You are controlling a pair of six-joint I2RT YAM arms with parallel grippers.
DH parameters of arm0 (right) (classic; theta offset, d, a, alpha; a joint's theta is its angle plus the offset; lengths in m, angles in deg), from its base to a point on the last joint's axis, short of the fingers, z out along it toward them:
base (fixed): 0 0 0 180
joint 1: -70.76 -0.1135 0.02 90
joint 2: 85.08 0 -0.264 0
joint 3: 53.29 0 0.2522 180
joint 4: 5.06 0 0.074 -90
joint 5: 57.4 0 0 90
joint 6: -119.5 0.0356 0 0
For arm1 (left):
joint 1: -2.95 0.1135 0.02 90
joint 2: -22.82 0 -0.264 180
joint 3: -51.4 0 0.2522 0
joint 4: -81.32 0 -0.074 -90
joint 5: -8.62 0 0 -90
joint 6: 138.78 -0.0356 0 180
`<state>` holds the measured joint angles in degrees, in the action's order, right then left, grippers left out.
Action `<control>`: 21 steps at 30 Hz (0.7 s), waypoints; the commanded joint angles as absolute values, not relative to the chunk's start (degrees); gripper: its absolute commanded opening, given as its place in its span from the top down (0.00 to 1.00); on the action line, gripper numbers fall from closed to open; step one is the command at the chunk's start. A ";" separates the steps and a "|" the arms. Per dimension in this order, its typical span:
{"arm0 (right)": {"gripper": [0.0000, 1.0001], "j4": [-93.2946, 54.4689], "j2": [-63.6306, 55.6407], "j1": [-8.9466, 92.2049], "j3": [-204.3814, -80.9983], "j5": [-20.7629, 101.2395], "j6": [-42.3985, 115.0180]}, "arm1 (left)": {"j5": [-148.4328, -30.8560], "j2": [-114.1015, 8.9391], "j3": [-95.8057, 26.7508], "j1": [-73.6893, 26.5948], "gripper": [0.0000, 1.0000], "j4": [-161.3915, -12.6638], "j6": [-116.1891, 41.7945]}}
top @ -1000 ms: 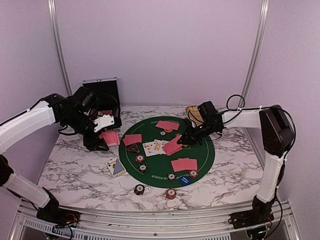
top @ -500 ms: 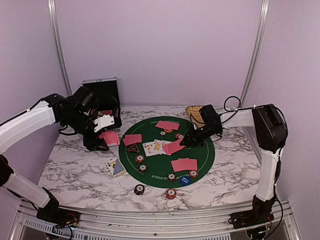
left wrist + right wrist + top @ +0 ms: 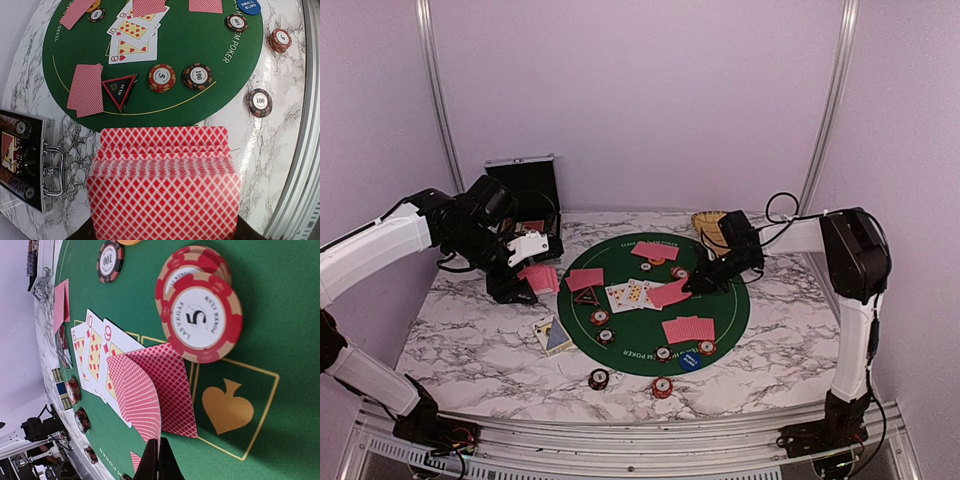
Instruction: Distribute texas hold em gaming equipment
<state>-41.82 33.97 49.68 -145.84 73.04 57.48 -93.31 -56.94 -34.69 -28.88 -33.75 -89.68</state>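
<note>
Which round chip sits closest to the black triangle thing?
The red-and-tan round poker chip marked 5, just beside the black triangular marker on the green mat. The dark chip marked 100 lies one place farther along.

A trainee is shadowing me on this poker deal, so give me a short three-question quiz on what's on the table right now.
1. True or false: the left gripper holds a fanned stack of red-backed playing cards.
2. Which number is printed on the red-and-tan round poker chip closest in the right wrist view? A) 5 B) 25 C) 100
3. How many face-up cards show on the round green felt mat?
Key: 1 true; 2 A; 3 three.
</note>
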 commanded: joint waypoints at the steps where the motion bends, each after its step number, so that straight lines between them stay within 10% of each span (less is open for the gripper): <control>1: 1.00 -44.98 34.81 50.32 -145.87 68.61 54.80 | -93.56 -56.19 -34.29 -28.52 1.00 -33.38 -89.38; 10: 1.00 -47.59 35.68 50.30 -145.64 65.28 52.94 | -93.42 -55.67 -33.41 -28.35 1.00 -33.52 -89.19; 21: 0.72 -50.21 35.44 50.28 -146.52 63.57 51.82 | -93.97 -55.90 -31.12 -26.23 1.00 -35.44 -88.83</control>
